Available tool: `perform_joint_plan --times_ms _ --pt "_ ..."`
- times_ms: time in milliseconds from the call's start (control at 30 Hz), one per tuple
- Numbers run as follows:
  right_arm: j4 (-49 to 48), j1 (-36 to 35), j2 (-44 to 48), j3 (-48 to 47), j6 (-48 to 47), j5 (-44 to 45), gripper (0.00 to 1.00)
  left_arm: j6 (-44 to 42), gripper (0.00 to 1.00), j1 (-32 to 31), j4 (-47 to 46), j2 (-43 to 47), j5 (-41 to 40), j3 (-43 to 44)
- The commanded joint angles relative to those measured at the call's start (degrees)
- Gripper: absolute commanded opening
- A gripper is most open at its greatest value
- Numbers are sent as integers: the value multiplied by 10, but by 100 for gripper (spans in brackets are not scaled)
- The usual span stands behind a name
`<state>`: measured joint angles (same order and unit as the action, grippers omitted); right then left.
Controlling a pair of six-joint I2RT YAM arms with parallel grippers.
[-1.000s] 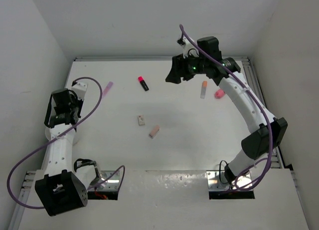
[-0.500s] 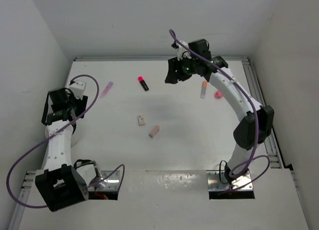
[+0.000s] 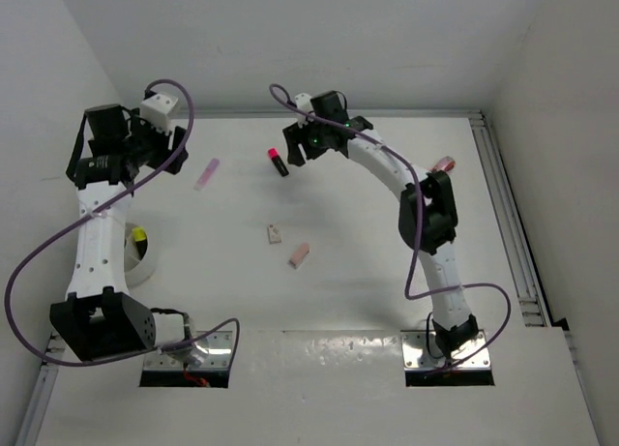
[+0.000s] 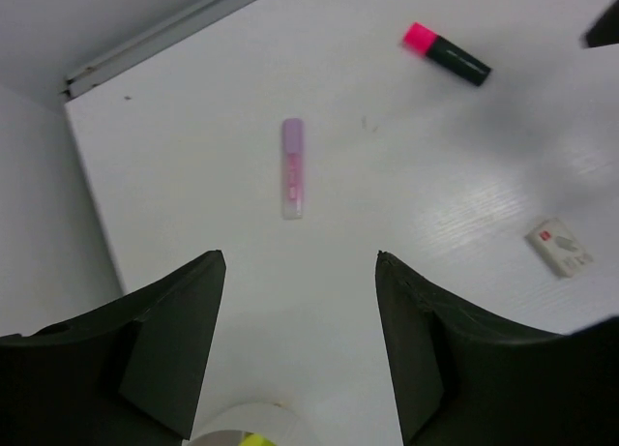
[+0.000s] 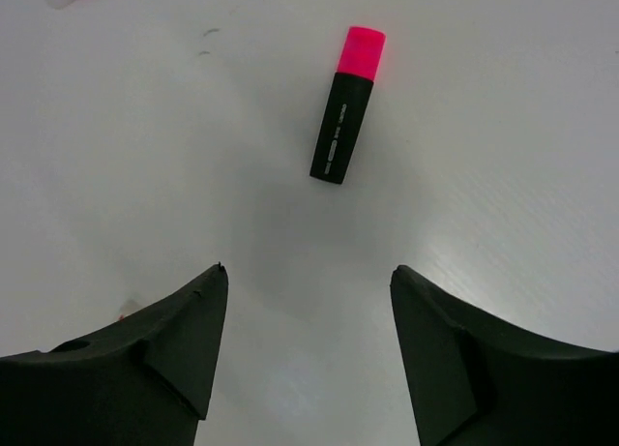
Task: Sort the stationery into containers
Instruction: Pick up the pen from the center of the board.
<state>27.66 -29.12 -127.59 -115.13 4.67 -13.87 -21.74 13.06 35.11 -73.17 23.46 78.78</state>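
Your right pincer and left pincer both stand spread wide, holding nothing.
Just ahead of your right one, the pink-capped highlighter lies on the counter. Ahead of your left lies a pale pink pen — nearer you, at the left edge, the white tub shows a yellow cap inside.

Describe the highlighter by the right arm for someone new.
On the far half of the white table, beside the right hand, lies a black highlighter. Its bright pink cap sets it apart from the pale lilac pen further left.
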Motion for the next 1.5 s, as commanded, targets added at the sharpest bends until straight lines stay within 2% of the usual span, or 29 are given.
perform_joint_plan --times_ms 0,133,767,1033,1200,1233,1300,1333,1467 --pt "-50 -1 -63 -70 -26 30 68 20 70 -24 36 1 44 18" --pt "-98 -1 -96 -67 -19 38 78 32 71 -48 36 1 27 20" --pt "-193 -30 -209 -91 -10 44 76 53 71 -61 47 2 -21 12" --pt "-210 -32 -241 -113 -34 81 57 57 71 -62 51 -17 -40 19" --pt "-191 -50 -243 -115 -95 118 50 72 71 -66 50 -36 -43 32" --pt "-179 -52 -243 -115 -101 118 42 78 71 -65 50 -40 -44 36" --pt "-166 -58 -239 -113 -113 115 34 84 71 -66 51 -40 -42 37" --pt "-155 -59 -236 -110 -114 112 25 84 71 -66 51 -39 -43 36" --pt "-139 -59 -210 -77 -103 94 2 85 71 -67 58 -31 -46 32"
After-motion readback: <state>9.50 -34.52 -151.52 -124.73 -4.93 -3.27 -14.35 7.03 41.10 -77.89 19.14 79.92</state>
